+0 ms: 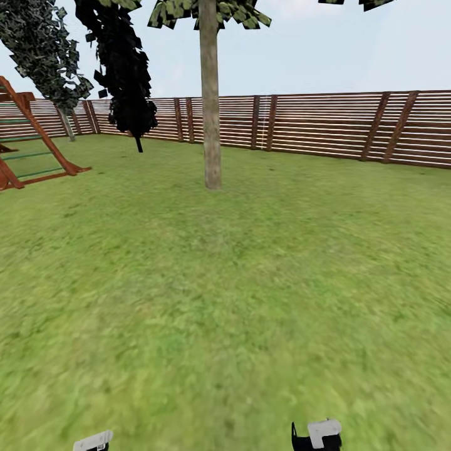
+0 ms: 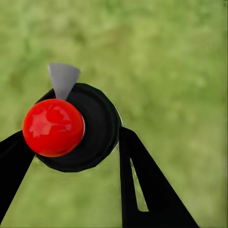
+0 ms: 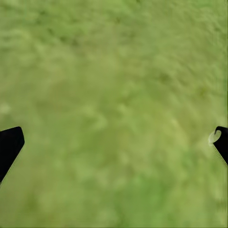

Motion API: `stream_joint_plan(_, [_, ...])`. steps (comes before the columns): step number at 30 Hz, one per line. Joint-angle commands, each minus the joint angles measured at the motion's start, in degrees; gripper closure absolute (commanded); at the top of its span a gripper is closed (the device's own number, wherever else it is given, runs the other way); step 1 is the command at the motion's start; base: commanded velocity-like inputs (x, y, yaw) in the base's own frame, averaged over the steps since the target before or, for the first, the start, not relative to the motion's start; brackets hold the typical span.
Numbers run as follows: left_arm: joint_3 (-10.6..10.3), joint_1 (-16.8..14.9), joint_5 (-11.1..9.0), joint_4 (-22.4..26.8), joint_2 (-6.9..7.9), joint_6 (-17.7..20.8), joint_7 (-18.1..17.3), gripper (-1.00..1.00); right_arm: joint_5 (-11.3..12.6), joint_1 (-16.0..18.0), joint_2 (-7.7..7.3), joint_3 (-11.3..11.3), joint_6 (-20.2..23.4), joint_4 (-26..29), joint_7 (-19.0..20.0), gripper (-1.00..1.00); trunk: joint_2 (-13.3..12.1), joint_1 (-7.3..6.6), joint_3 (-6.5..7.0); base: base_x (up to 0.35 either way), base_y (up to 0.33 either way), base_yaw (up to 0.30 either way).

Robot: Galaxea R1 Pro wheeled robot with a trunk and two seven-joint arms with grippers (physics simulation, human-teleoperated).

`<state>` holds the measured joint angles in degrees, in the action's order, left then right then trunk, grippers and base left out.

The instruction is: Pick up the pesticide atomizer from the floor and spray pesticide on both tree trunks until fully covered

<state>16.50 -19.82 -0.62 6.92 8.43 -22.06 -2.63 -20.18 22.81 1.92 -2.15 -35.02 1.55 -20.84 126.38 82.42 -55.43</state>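
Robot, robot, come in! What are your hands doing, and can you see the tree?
Left hand shut on atomizer. Right hand open, over grass. Tree trunk ahead, across the lawn. Nothing in the way.

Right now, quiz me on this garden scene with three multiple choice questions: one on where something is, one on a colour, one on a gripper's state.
1. Where does the thick grey-brown tree trunk stand?
A. On the grass in front of the wooden fence
B. Beside the play frame's ladder
C. Behind the fence

2. What colour is the round cap on the atomizer?
A. Blue
B. Red
C. Yellow

3. How is the right gripper?
A. Shut on the atomizer
B. Shut on nothing
C. Open, holding nothing

Answers:
1. A: in the head view the tree trunk rises from the lawn with the fence behind it.
2. B: the left wrist view shows the atomizer with a glossy red cap, between the left gripper fingers.
3. C: the right gripper fingers sit far apart over bare grass.
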Motion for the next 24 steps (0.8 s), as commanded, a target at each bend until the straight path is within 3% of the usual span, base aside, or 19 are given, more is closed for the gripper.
stream_joint_plan(1, [0.29, -0.04, -0.06, -0.06, 0.0, -0.18, -0.28, 1.0, -0.6, 0.04, 0.02, -0.23, -0.05, -0.06, -0.43, -1.0, 0.02, 0.03, -0.05, 0.34, 0.0, 0.0])
stream_joint_plan(24, [0.29, -0.04, -0.08, -0.06, 0.0, -0.18, -0.28, 1.0, -0.61, 0.04, 0.02, -0.23, -0.05, -0.06, -0.43, -1.0, 0.02, 0.03, -0.05, 0.34, 0.0, 0.0])
